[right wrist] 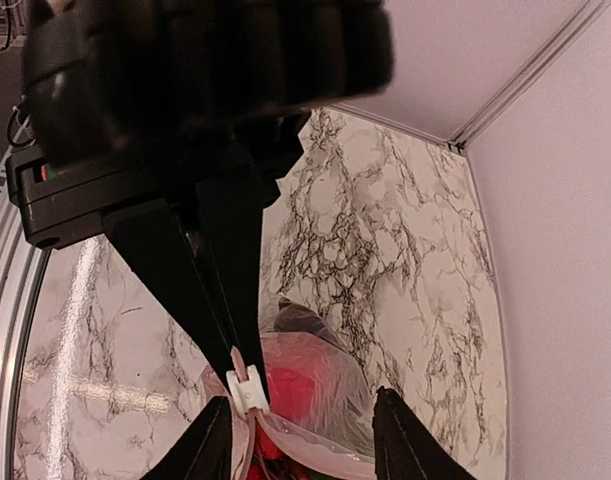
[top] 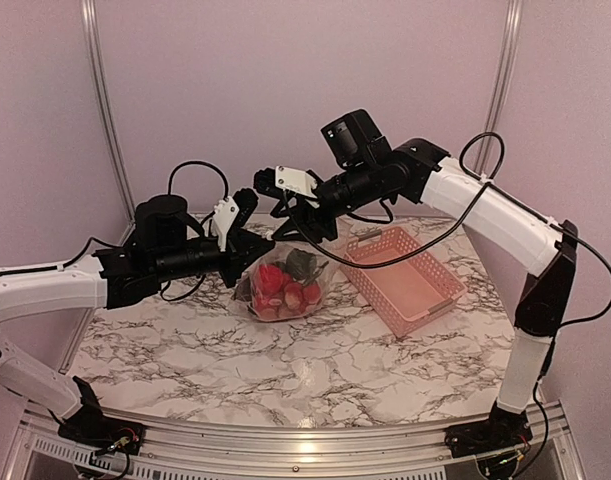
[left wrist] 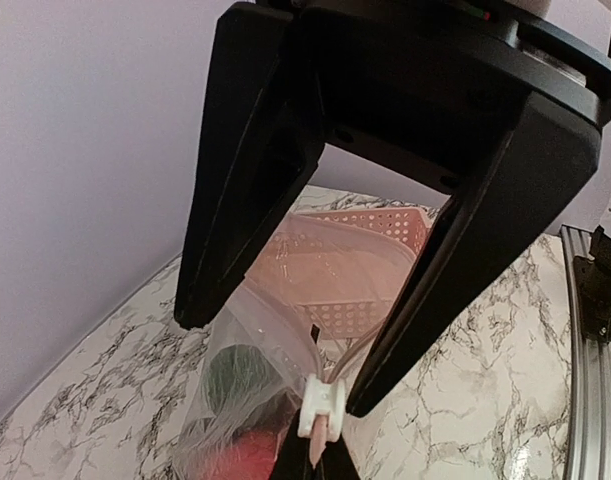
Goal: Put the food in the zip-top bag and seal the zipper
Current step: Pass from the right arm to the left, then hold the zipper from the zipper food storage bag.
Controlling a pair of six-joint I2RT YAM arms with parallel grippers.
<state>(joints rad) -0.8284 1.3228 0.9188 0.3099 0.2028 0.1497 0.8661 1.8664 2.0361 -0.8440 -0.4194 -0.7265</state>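
Clear crinkly bag (top: 283, 285) of red food (top: 272, 278)

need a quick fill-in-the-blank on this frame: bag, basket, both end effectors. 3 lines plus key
1. The food sits inside the zip-top bag, and the pink basket beside it is ___.
2. The left end effector is ___ on the bag's top edge.
3. The right end effector has its jaws ___.

Missing words: empty; shut; open
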